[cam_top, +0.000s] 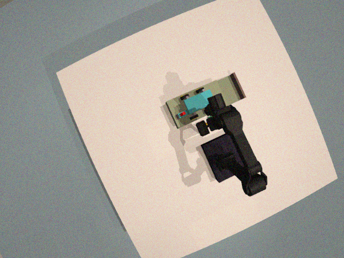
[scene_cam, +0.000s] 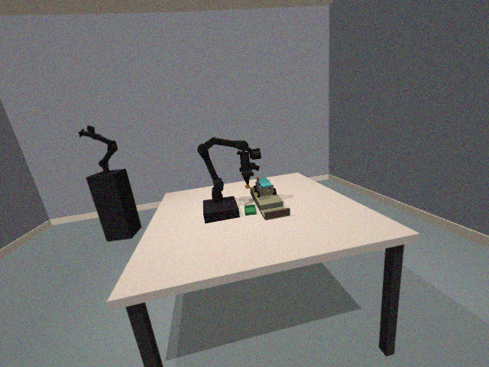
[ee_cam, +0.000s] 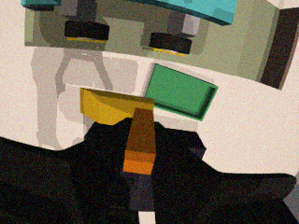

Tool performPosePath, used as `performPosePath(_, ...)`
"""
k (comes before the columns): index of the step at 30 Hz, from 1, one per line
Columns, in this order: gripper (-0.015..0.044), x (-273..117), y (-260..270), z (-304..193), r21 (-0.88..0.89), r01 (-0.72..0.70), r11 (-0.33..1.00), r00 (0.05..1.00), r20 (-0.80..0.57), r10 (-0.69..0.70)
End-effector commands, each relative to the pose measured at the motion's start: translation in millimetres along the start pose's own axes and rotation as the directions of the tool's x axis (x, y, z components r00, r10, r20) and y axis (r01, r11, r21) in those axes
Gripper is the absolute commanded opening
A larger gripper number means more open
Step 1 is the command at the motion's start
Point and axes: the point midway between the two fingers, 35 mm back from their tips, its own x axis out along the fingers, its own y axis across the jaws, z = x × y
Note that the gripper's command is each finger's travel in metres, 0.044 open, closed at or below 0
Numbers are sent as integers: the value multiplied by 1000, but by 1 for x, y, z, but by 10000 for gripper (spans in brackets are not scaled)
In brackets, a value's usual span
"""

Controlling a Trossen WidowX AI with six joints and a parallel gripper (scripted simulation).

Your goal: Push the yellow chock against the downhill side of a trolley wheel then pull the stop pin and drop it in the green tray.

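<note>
My gripper point(cam_top: 208, 125) point(scene_cam: 247, 183) point(ee_cam: 142, 125) is shut on the orange handle of the yellow chock point(scene_cam: 247, 186) point(ee_cam: 104, 106). The chock is in the air beside the ramp point(cam_top: 227, 89) point(scene_cam: 270, 205) point(ee_cam: 229, 58), on the robot's side; its rubber base is hard to make out. The teal trolley point(cam_top: 196, 101) point(scene_cam: 263, 182) point(ee_cam: 210, 10) stands on the ramp. The red-headed stop pin point(cam_top: 182, 114) point(scene_cam: 257, 178) is in its holder at the uphill end. The green tray point(scene_cam: 250, 209) point(ee_cam: 179, 91) lies beside the ramp, mostly hidden by the arm in the top view.
A dark brown board point(cam_top: 238, 86) point(scene_cam: 276, 213) point(ee_cam: 281, 47) closes the ramp's downhill end. Two near-side wheels point(ee_cam: 86, 32) point(ee_cam: 170, 43) face the gripper in the wrist view. The robot's black base point(cam_top: 217, 166) point(scene_cam: 221, 209) stands near the tray. Another arm stands on a black pedestal point(scene_cam: 114, 205) beyond the table.
</note>
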Motion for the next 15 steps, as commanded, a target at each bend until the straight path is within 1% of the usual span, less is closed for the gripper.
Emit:
performPosePath(1, 0, 1, -12, 4, -3, -2, 1000, 1000, 3, 2)
performPosePath(15, 0, 5, -63, 13, -3, 4, 1000, 1000, 3, -4)
